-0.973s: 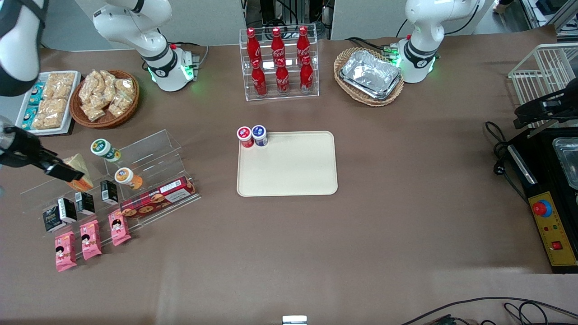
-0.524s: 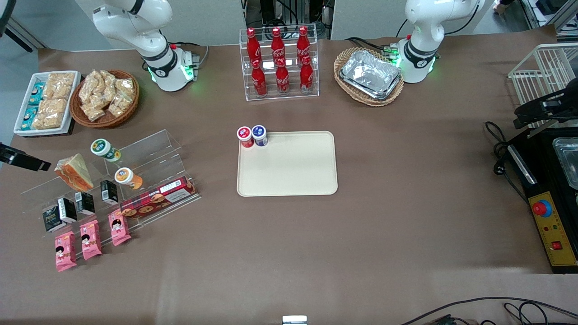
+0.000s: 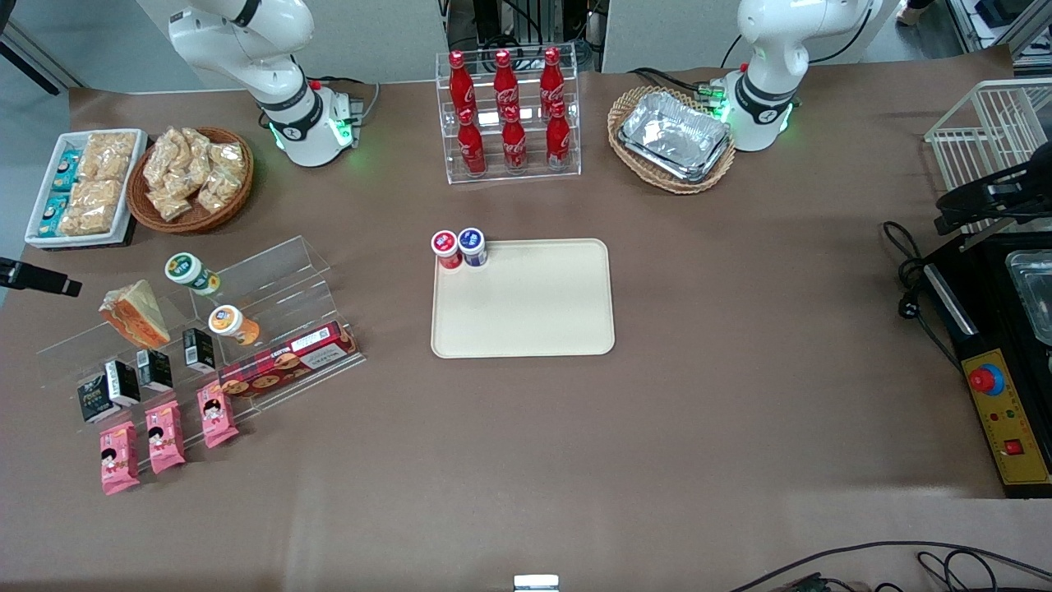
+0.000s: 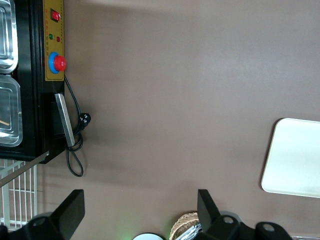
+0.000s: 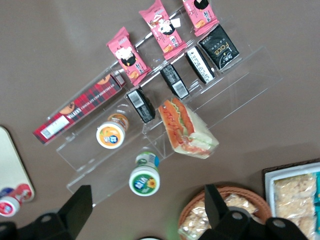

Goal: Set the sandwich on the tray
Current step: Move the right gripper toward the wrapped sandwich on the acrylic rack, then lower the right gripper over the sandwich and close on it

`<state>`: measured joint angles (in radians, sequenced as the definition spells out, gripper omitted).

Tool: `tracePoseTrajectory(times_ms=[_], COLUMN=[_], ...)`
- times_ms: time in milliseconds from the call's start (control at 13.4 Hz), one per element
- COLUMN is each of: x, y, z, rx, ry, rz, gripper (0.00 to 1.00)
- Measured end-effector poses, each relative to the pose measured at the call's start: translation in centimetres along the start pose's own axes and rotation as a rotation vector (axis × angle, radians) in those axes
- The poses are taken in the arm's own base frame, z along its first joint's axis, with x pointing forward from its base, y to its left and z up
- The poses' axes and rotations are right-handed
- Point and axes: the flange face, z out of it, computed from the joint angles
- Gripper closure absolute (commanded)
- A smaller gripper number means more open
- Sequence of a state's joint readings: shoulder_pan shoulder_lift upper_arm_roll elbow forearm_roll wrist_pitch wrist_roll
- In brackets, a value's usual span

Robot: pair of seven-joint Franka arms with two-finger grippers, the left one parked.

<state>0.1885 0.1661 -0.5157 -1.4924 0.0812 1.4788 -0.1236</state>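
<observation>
The sandwich [image 3: 136, 314], a wrapped white wedge with orange-red layers, lies on the clear stepped shelf [image 3: 271, 279]; it also shows in the right wrist view [image 5: 187, 130]. The cream-beige tray [image 3: 526, 304] lies flat mid-table, well apart from the sandwich, and shows in the left wrist view [image 4: 295, 160]. My right gripper [image 5: 147, 207] is open and empty, high above the shelf and not touching the sandwich. In the front view only one of its black fingers [image 3: 45, 282] shows, at the working arm's end of the table.
On the shelf are a green-lidded cup [image 3: 187, 270], an orange-lidded cup [image 3: 228, 321], black packets [image 3: 123, 382] and a red cookie box [image 3: 288, 359]. Pink packets [image 3: 164, 436] lie nearer the camera. Red and blue cups [image 3: 459, 247] stand at the tray's corner. A snack basket [image 3: 191, 177] stands near the arm base.
My right gripper, which was already high up a second ago, has moved away toward the working arm's end. The sandwich stays on the shelf.
</observation>
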Motion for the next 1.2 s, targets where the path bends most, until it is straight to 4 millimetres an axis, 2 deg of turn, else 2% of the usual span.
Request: tracePoseTrajectory(times_ms=[299,673,1197], x=[-1.3,-1.3,-1.0], y=[3.0,2.6,3.0], z=[2.9,7.5,12.8], rx=[0.008,-0.021,-0.064], ry=[0.026,0.018,0.027], rz=[-0.139,-0.242,-0.432], gripper=[0.0,0.0,0.0])
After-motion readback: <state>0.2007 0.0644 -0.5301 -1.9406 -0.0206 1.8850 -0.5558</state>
